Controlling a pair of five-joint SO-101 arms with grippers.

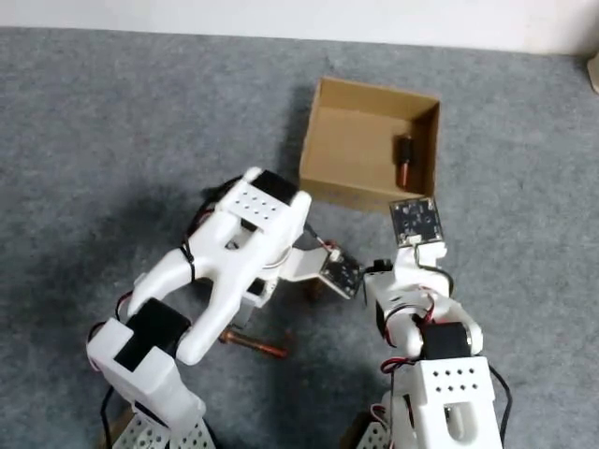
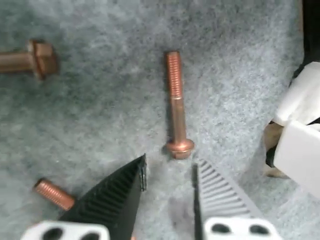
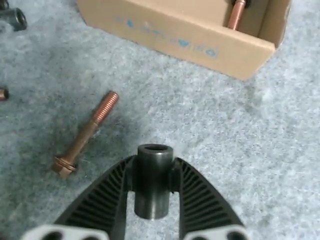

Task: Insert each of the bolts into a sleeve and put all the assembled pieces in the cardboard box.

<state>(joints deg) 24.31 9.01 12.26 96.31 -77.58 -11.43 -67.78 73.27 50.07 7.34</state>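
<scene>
My right gripper [image 3: 152, 169] is shut on a black sleeve [image 3: 152, 197], held upright with its bore open, just short of the cardboard box [image 3: 175, 35]. A copper bolt [image 3: 87, 132] lies on the carpet beside that sleeve. My left gripper [image 2: 170, 172] is open, low over the carpet, its fingertips just behind the flanged head of a copper bolt [image 2: 175, 105]. In the high view the cardboard box [image 1: 356, 192] holds one assembled piece [image 1: 404, 161] against its right wall.
Two more bolts [image 2: 30, 59] [image 2: 54, 194] lie near my left gripper, and one bolt [image 1: 255, 344] lies under the left arm. A loose black sleeve [image 3: 15, 19] sits off the box's corner. The right arm's white body [image 2: 300, 135] is close to my left gripper.
</scene>
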